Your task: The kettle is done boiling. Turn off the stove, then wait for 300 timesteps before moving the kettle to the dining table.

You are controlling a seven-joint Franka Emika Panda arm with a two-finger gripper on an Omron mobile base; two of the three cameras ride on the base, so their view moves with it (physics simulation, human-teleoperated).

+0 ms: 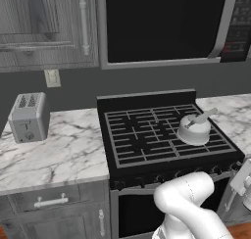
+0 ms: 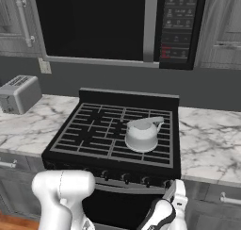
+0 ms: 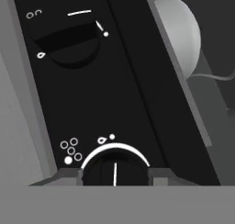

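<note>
**Inspector:** Standing on the stove (image 1: 147,135) is the kettle (image 1: 194,129); it is seen on the grates at the front right burner, upright, its stick-like handle slanting up toward the back right; in the right base view the kettle (image 2: 141,135) is placed the same way, right of centre on the stove (image 2: 94,130).

**Clerk:** And the tool?

**Inspector:** The gripper (image 3: 114,172) is pressed up against the black front panel of the stove (image 3: 124,94); a knob (image 3: 114,168) with a white pointer line and a white arc above it is seen between the two finger tips (image 3: 69,176); one tip is placed at each side of the knob, narrowed in to its width; the knob is judged to be gripped, though contact itself cannot be made out for certain.

**Clerk:** Anything else on that panel?

**Inspector:** A second knob (image 3: 69,44) is noted further along the panel, well apart from the gripper; small white burner marks are printed beside each; the grey dome of the kettle (image 3: 181,37) is seen beyond the panel's edge.

**Clerk:** Surroundings?

**Inspector:** A toaster (image 1: 28,116) is recorded on the marble counter (image 1: 63,150) left of the stove, near the wall; a microwave (image 1: 166,25) is mounted above the stove.
</note>
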